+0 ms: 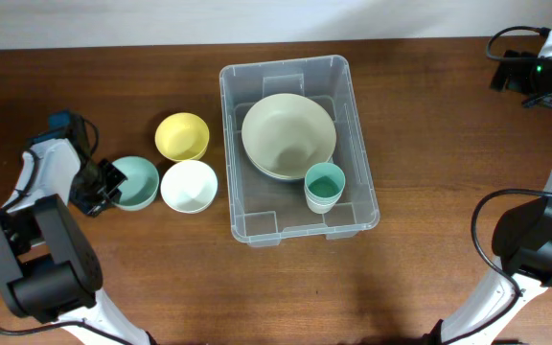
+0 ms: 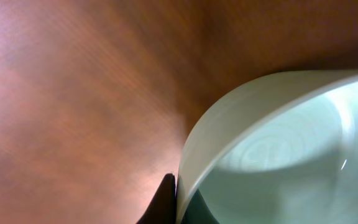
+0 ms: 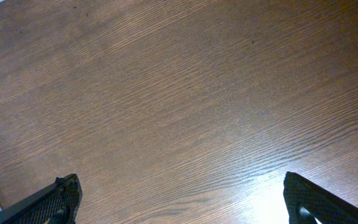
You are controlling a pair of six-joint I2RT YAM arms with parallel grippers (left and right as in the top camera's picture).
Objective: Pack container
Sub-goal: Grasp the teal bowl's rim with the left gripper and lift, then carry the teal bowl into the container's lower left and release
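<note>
- At the left edge of the table (image 1: 420, 105), the left gripper (image 1: 109, 188) is seen clenched on the outer left rim of a teal bowl (image 1: 138, 182).
- In the left wrist view, a dark finger (image 2: 164, 200) is pressed against the outside of that rim, and a second dark tip is seen just inside it.
- Just right of the teal bowl, a white bowl (image 1: 189, 186) is set upright. Whether the two touch cannot be told.
- Just behind the white bowl, a yellow bowl (image 1: 182, 136) is placed, also upright.
- At the middle of the table, the container (image 1: 286, 66) is set upright and open, well apart from both grippers.
- Inside the container, the far half is taken up by a large pale green bowl (image 1: 288, 136).
- A teal cup (image 1: 324, 187) is stood upright in the near right part of the container, just beside the large bowl's edge.
- At the far right, the right gripper (image 3: 179, 180) is held released, its fingers spread wide, with only bare wood seen between them in the right wrist view.
</note>
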